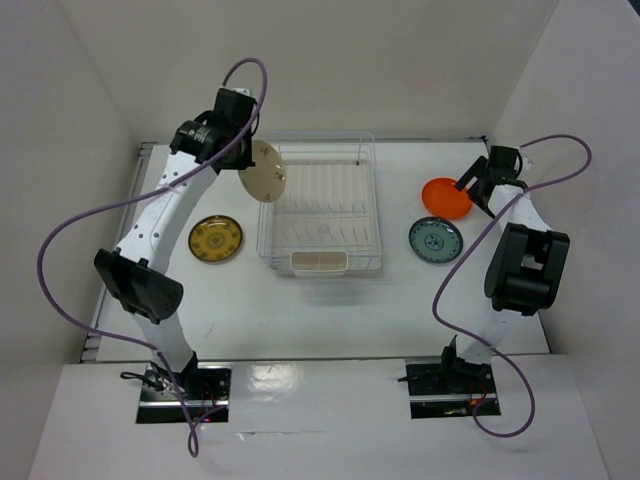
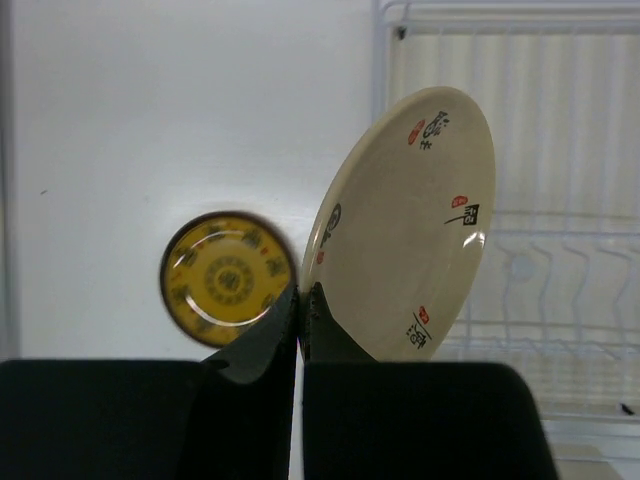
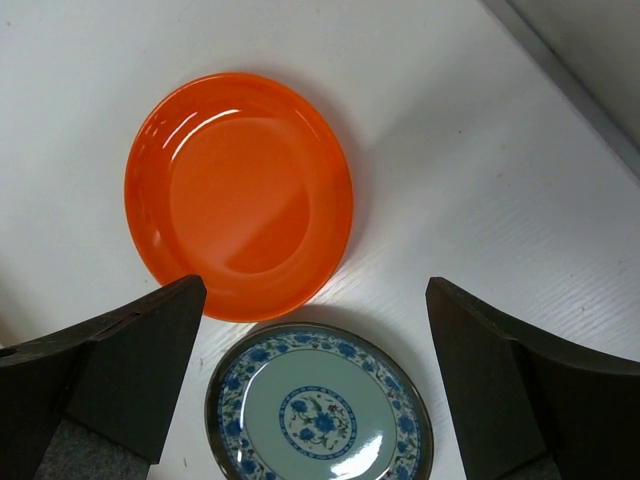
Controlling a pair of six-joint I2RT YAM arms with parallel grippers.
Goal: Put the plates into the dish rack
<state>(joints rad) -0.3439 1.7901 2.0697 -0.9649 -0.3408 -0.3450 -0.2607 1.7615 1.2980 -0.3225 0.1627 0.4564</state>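
Observation:
My left gripper (image 1: 243, 158) (image 2: 302, 296) is shut on the rim of the pale beige plate (image 1: 264, 171) (image 2: 410, 225). It holds the plate on edge in the air, over the left rim of the white wire dish rack (image 1: 375, 200) (image 2: 560, 235). The yellow patterned plate (image 1: 215, 239) (image 2: 228, 278) lies flat left of the rack. My right gripper (image 1: 478, 190) (image 3: 315, 292) is open and empty above the orange plate (image 1: 446, 197) (image 3: 240, 190) and the blue-patterned plate (image 1: 435, 240) (image 3: 320, 410). Both lie flat right of the rack, almost touching. No plates stand in the rack.
A small beige holder (image 1: 319, 262) hangs on the rack's near end. White walls enclose the table at the back and both sides. Purple cables (image 1: 70, 225) loop off both arms. The table's back edge (image 3: 560, 60) runs close behind the orange plate.

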